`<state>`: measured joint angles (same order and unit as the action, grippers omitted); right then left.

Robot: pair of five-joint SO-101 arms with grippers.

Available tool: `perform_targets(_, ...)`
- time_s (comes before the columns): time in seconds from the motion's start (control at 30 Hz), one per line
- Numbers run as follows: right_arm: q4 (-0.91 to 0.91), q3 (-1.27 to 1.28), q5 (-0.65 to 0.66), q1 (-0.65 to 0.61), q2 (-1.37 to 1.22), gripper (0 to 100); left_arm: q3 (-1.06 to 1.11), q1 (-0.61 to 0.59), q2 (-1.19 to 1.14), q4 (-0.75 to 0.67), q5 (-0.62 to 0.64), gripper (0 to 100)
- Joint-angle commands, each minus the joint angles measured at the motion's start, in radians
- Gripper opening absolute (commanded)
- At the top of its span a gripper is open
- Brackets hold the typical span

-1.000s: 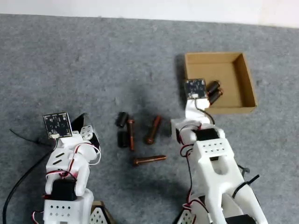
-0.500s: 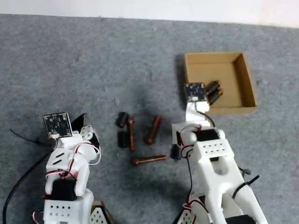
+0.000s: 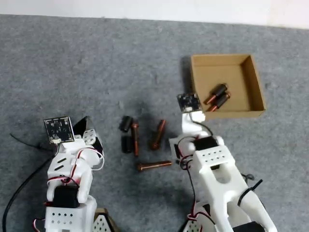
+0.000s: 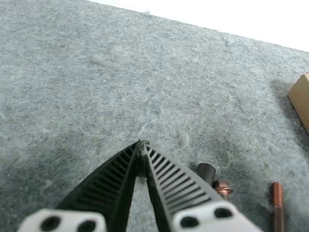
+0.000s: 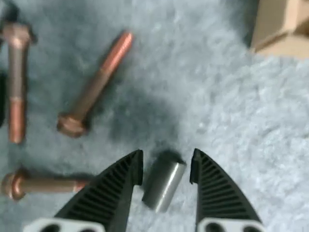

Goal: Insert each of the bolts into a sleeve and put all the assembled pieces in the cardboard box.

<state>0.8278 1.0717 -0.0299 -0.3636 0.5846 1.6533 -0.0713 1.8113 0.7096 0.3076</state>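
Bolts point(image 3: 157, 134): three in the high view, copper-coloured with flanged heads, lying loose on the grey felt mat point(image 3: 72, 63) between the arms. Two short black sleeves point(image 3: 126, 123) sit just beside the bolt nearest the left arm point(image 3: 67, 164). The cardboard box point(image 3: 258, 87) is shallow and open-topped and holds two assembled pieces point(image 3: 215, 91) side by side. The right arm point(image 3: 215, 162) is white plastic. Its hand covers the fingers from above, so the jaw state can't be read here. The left arm's dark fingers do show, closed together.

Left wrist view: the left gripper point(image 4: 141, 145) has its ribbed black fingers pressed together at the tips, holding nothing, over bare felt. Past it are a dark sleeve end and a bolt head just beside it, both partly hidden by a finger. Another bolt shank is cut off at the frame edge, and only a corner of the box shows.

Right wrist view: the right gripper point(image 5: 166, 154) is spread, with a smooth grey cylindrical sleeve point(image 5: 164, 186) lying on the felt between the fingers. Whether it touches either finger is unclear. Three bolts lie beyond, one cut off at the edge. The box corner is blurred.
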Motion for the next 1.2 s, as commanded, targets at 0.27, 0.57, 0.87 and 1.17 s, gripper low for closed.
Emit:
perform_targets(0.27,0.09,0.036,-0.124,-0.028,0.036,14.6,-0.005,-0.005,0.018,-0.025,-0.017,1)
perform_targets(0.57,-0.024,0.122,-0.124,-0.027,0.035,14.6,-0.005,-0.005,0.018,-0.025,-0.017,1)
perform_targets(0.87,-0.108,0.171,-0.126,-0.027,0.036,14.6,-0.005,-0.005,0.018,-0.025,-0.017,1)
perform_targets(1.17,-0.11,0.168,-0.13,-0.004,0.036,14.6,-0.005,-0.005,0.018,-0.025,-0.017,1)
